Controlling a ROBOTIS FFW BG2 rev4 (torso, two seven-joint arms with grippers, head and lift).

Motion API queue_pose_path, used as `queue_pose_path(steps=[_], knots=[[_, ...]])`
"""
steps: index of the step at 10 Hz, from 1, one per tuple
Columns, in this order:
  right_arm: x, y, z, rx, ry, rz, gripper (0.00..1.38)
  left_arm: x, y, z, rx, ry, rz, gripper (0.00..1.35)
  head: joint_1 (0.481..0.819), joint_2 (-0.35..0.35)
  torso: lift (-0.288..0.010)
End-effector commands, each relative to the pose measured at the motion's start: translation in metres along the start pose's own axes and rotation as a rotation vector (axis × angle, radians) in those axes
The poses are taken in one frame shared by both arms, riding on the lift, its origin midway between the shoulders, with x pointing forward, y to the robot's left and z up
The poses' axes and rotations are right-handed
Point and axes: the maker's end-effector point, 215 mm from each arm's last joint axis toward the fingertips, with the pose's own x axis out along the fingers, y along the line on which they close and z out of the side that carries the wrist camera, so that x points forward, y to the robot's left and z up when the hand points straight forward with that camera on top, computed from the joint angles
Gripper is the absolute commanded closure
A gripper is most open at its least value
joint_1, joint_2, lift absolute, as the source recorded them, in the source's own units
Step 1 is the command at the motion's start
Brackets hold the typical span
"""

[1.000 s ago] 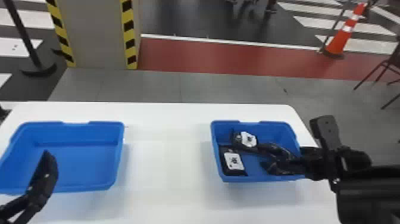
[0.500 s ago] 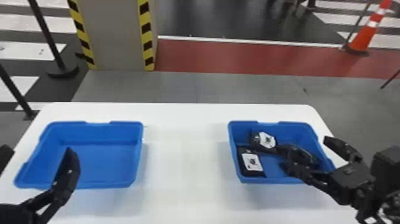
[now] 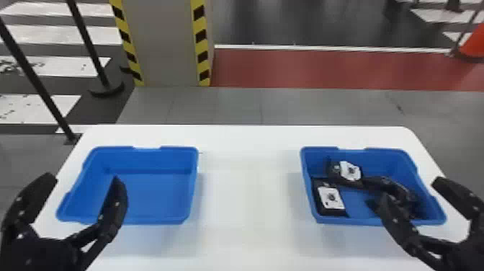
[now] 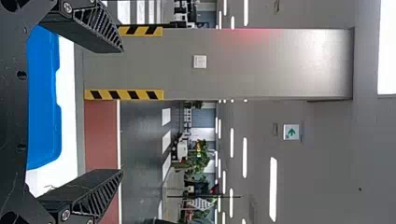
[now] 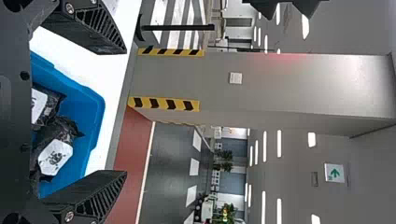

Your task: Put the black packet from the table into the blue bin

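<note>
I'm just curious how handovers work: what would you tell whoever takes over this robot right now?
Left pincer: open, empty, near the left-hand blue bin.
Right pincer: open, empty, at the right-hand blue bin.
Black packets: in the right-hand blue bin, at least two with white labels.
Done: those packets are binned.
Left to do: probably just drawing the right pincer away.

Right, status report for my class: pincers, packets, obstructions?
Left pincer open, empty. Right pincer open, empty, by the right-hand blue bin. Black packets inside that bin. No obstruction seen.
</note>
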Motion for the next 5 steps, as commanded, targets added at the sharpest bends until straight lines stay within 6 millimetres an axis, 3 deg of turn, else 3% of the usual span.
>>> queue_pose_path(steps=[1,3,5], knots=[[-0.013,0.008,0.008,0.006,0.003,-0.006,0.10,0.000,0.000,0.000,0.001,0.002,-0.001,0.11,0.695,0.013,-0.110],[-0.021,0.014,0.021,0.010,-0.007,-0.002,0.10,0.000,0.000,-0.001,0.004,0.004,-0.001,0.11,0.695,0.019,-0.110],[-0.025,0.011,0.021,0.023,-0.012,-0.030,0.13,0.000,-0.001,-0.002,0.002,0.007,-0.004,0.11,0.695,0.026,-0.110]])
